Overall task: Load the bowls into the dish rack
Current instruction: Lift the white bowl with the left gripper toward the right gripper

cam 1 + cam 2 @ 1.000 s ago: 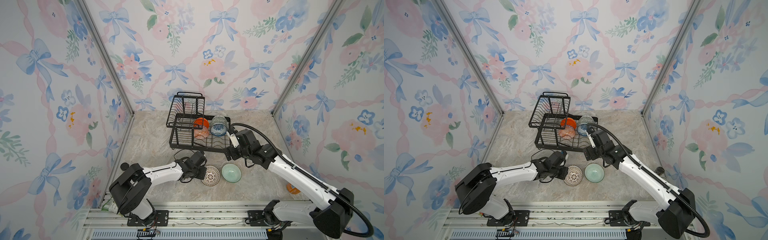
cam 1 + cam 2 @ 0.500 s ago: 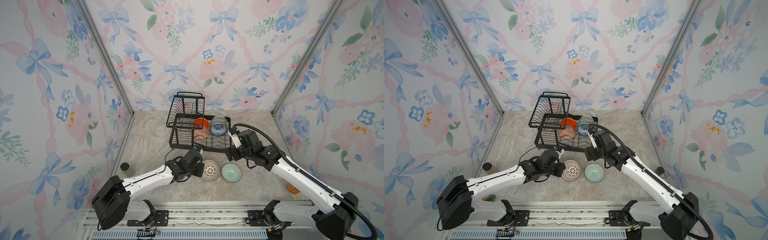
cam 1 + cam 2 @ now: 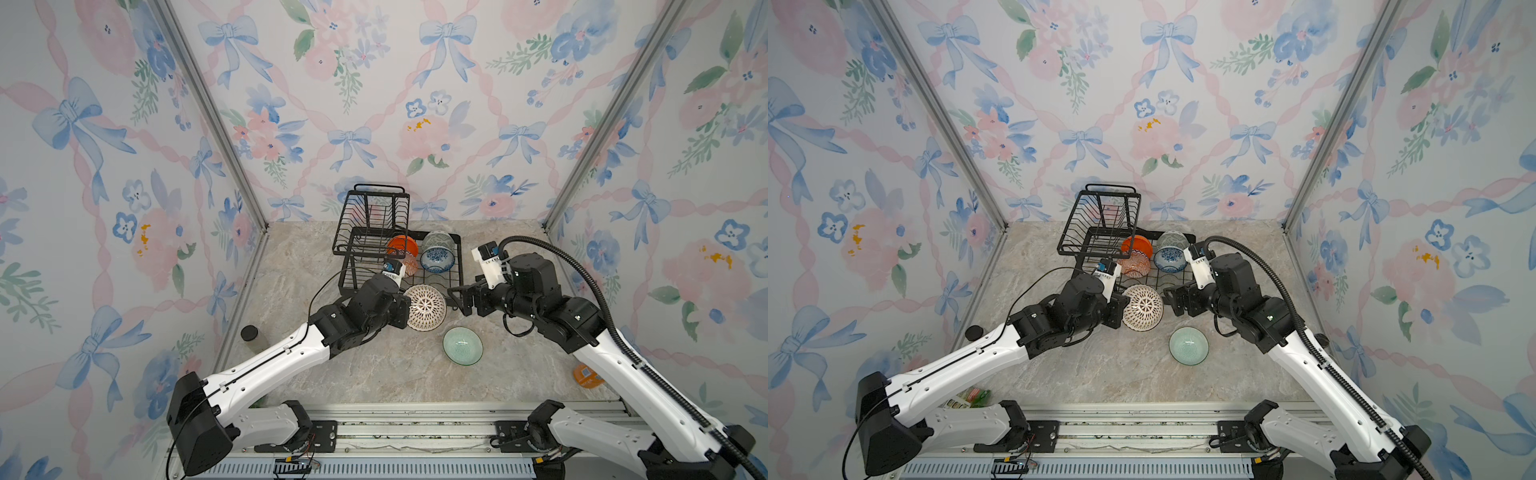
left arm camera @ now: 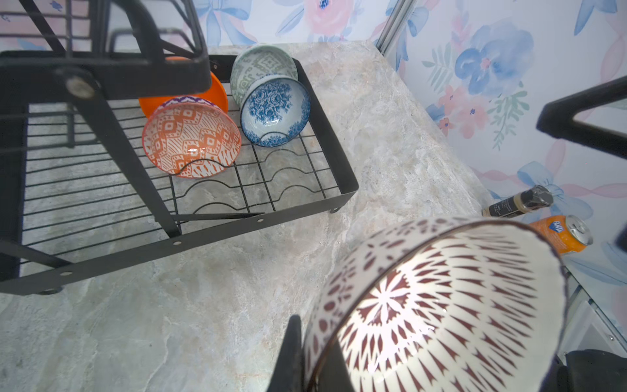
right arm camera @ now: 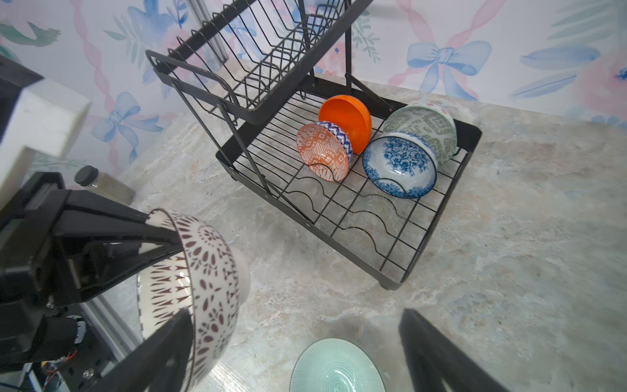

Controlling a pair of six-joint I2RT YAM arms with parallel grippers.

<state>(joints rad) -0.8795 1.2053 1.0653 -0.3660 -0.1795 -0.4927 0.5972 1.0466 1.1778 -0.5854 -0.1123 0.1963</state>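
My left gripper is shut on the rim of the white bowl with brown lattice. It holds this bowl tipped on its side above the table, just in front of the dish rack. Four bowls stand in the rack's lower tray: plain orange, orange-white patterned, blue-white floral and grey-green patterned. The mint green bowl rests upright on the table. My right gripper is open, close beside the held bowl and above the mint bowl.
A black-lidded jar stands by the left wall. An orange can and a dark bottle lie by the right wall. The rack's raised basket overhangs the tray's left half. Papered walls close three sides.
My left gripper has lifted the lattice bowl off the table, tipped it on its side and carried it toward the rack. My right gripper has risen slightly and stayed near the rack's front edge.
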